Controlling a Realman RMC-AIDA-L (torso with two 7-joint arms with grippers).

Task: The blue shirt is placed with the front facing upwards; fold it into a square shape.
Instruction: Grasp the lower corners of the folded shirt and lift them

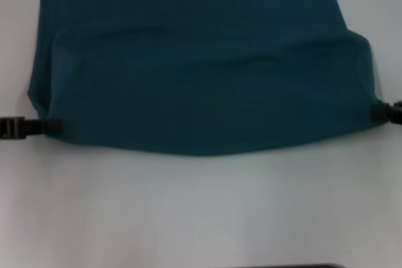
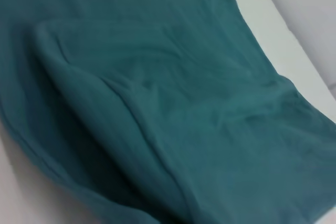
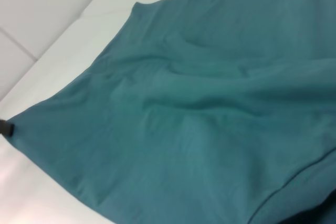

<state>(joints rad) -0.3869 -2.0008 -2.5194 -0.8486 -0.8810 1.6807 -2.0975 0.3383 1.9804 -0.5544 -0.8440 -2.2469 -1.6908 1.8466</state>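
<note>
The blue shirt [image 1: 201,61] lies on the white table [image 1: 201,211], with a doubled layer across its near part. No lettering or collar shows. My left gripper [image 1: 53,126] grips the near left corner of that layer. My right gripper [image 1: 379,112] grips the near right corner. The cloth hangs stretched between them, and its near edge sags in a curve. The left wrist view shows the folded layers of the shirt [image 2: 173,129] close up. The right wrist view shows the shirt [image 3: 210,119], with the other gripper's dark tip [image 3: 5,128] at the far corner.
Bare white table runs along the near side and beside both edges of the shirt. A dark strip [image 1: 282,266] shows at the bottom of the head view. A pale wall or table edge [image 2: 310,3] lies beyond the shirt.
</note>
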